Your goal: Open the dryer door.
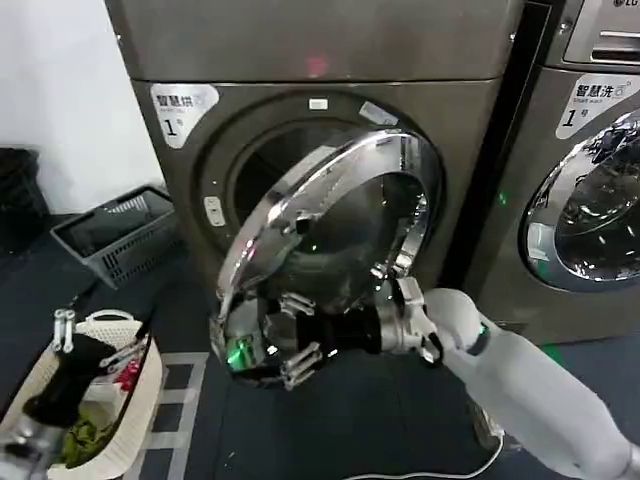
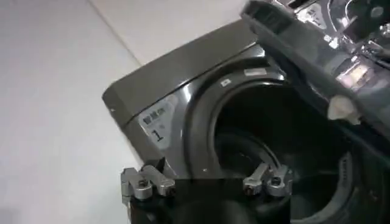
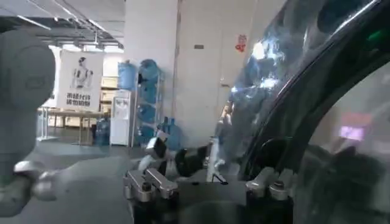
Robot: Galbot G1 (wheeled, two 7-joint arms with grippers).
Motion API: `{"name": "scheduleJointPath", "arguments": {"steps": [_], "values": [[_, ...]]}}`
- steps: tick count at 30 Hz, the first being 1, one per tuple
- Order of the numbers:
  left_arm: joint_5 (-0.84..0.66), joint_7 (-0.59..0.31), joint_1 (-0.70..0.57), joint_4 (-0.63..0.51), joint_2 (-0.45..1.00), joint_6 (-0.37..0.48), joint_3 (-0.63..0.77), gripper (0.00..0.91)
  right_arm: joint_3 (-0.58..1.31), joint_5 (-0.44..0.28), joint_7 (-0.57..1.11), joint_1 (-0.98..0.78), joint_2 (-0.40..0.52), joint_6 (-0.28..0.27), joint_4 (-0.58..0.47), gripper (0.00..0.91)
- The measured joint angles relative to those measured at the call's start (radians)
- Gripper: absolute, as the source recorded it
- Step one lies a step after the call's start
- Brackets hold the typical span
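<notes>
The right gripper [image 1: 300,340] is spread at the door's [image 1: 340,215] lower chrome edge; the door stands swung out above it, the dryer's [image 1: 180,180] drum mouth gaping behind; dark floor [image 1: 340,420] lies open beneath. The corner label [image 1: 180,105] up-left reads "1". The left gripper [image 1: 95,340] hangs spread far left over a basket [image 1: 150,385].

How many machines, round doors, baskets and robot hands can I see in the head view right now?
Front-loading machines: 2, the dryer and its neighbour.
Round chrome-ringed doors: 2, the dryer door swung open and the neighbour's door shut.
Baskets: 2, a grey basket and a cream basket.
Robot hands: 2, the right hand at the open door and the left hand over the cream basket.
Total: 8.
</notes>
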Motion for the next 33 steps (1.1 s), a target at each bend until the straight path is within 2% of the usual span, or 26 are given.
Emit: {"name": "scheduleJointPath", "arguments": {"steps": [11, 19, 26, 31, 33], "values": [[0.037, 0.011, -0.120, 0.033, 0.033, 0.012, 0.189, 0.907, 0.291, 0.018, 0.062, -0.237, -0.125, 0.037, 0.066, 0.907], [0.036, 0.024, -0.193, 0.077, 0.051, 0.004, 0.298, 0.907, 0.617, -0.043, 0.127, -0.556, -0.162, 0.085, 0.094, 0.907], [0.024, 0.028, -0.271, 0.116, 0.065, 0.004, 0.398, 0.907, 0.941, -0.063, 0.185, -0.854, -0.101, 0.110, 0.135, 0.907], [0.018, 0.031, -0.327, 0.152, 0.065, -0.003, 0.479, 0.907, 1.160, -0.138, 0.298, -1.047, 0.009, 0.142, 0.162, 0.907], [0.017, 0.032, -0.353, 0.171, 0.061, -0.008, 0.513, 0.907, 1.240, -0.196, 0.353, -1.112, 0.067, 0.172, 0.165, 0.907]]}}
